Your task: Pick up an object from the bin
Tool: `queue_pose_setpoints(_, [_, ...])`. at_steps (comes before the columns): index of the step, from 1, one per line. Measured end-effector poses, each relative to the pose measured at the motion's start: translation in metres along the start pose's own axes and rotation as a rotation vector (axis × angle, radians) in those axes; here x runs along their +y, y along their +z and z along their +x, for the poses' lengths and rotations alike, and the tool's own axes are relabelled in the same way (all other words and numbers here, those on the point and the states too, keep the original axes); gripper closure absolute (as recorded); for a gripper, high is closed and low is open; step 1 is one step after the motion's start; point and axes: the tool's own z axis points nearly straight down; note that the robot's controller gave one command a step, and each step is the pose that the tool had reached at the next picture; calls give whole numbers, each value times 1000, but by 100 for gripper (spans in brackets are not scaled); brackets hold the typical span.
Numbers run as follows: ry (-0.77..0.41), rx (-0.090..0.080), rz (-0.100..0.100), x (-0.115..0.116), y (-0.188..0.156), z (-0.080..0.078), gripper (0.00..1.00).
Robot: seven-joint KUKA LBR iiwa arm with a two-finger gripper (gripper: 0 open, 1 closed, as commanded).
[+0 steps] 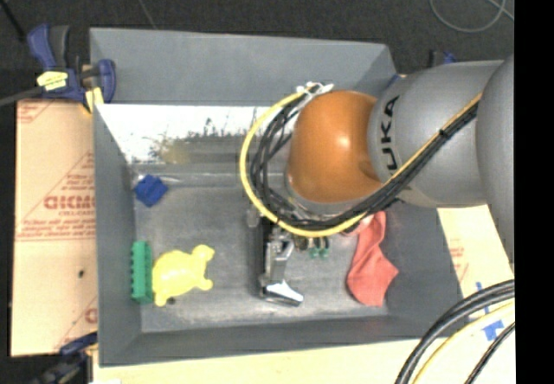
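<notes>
Tool [281, 287] low on bin [114, 218] floor, mid-front | btwn yellow toy [180, 272] & red cloth [372, 268] | spread/pressed: we can't tell

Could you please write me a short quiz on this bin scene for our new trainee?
1. True or false: the gripper is between the yellow toy and the red cloth.
2. Fill in: the blue piece lies near the view's ___ wall of the bin.
3. Which thing lies closest to the green block? A) red cloth B) yellow toy C) blue piece

Key: 1 true; 2 left; 3 B.
</notes>
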Motion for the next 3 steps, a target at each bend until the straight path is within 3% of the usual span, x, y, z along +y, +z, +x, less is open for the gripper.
queue_pose_setpoints(1, [7,2,2,-37,32,-21,0])
queue_pose_setpoints(2, [-85,-11,-1,-51,49,-27,0])
queue_pose_setpoints(3, [-167,-12,1,-51,52,-22,0])
